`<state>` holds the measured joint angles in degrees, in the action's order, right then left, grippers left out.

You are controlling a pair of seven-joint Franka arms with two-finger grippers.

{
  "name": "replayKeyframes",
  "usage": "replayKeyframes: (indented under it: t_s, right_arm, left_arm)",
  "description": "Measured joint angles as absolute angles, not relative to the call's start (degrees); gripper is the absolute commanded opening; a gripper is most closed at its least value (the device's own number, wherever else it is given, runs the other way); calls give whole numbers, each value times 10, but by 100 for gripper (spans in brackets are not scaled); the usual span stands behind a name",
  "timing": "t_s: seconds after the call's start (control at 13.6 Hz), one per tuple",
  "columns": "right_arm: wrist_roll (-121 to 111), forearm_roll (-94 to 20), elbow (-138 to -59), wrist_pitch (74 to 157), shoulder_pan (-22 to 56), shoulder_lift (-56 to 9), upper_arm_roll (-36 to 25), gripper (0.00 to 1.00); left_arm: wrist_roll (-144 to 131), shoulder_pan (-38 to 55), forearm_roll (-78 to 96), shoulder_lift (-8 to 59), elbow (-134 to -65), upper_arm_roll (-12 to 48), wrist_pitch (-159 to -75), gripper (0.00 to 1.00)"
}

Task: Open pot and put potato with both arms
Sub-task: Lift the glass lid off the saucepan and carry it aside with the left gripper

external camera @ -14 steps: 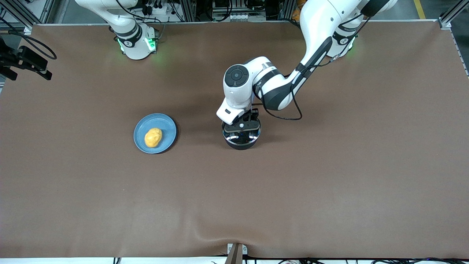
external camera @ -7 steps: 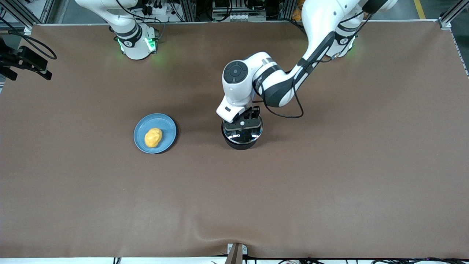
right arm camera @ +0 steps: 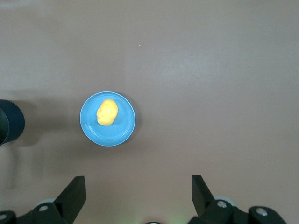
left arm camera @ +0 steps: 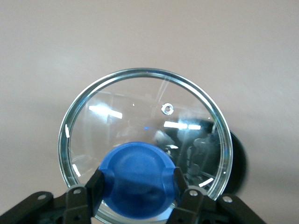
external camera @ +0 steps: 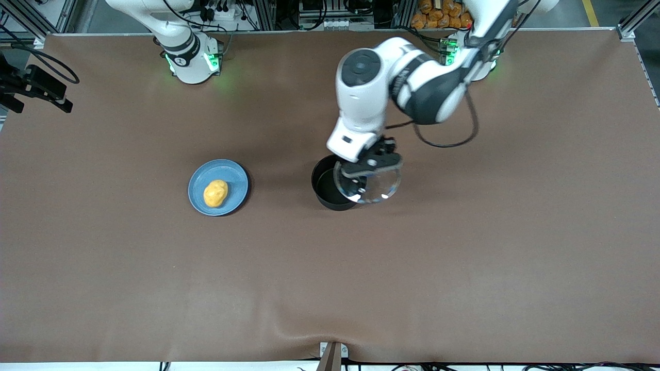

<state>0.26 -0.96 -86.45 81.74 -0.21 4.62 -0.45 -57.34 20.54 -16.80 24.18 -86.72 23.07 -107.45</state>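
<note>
The black pot (external camera: 327,185) stands open on the brown table; its handle is hidden. My left gripper (external camera: 367,172) is shut on the blue knob (left arm camera: 138,179) of the round glass lid (external camera: 379,186) and holds it in the air over the pot's edge toward the left arm's end. The yellow-orange potato (external camera: 215,193) lies on a blue plate (external camera: 232,175) toward the right arm's end. In the right wrist view the potato (right arm camera: 107,112), the plate (right arm camera: 122,131) and the pot's edge (right arm camera: 10,122) show. My right gripper (right arm camera: 138,191) is open, high above the table.
A heap of orange-brown lumps (external camera: 438,15) lies off the table past the left arm's base. My black right gripper (external camera: 36,87) sticks in at the right arm's end of the table.
My left gripper has lifted the glass lid off the pot and carried it up and toward the left arm's end. The pot now stands open. The right arm has not moved.
</note>
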Motion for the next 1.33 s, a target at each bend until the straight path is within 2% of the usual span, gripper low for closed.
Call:
replayKeyframes:
  t_s: [0.3,0.59,0.74,1.11,1.33]
  right_arm:
    - [3,-10,-865,818,-2,24,-4,100]
    - [2,-10,-866,824,-3,-28,-5,100]
    - [-1,-10,-866,826,-3,-56,-5,100]
    - [-3,-7,-858,848,-1,-133,-3,100]
    - [-2,-8,-852,882,-1,-165,-3,100]
  left_arm:
    - [-452,79,-124,222,-876,230,-1069,0]
    - [-321,-33,-121,218,-931,230,-1075,0]
    - [-280,-83,-121,218,-980,230,-1123,0]
    - [-178,-190,-120,223,-1142,229,-1339,0]
    - [-171,-199,-120,238,-1174,230,-1377,0]
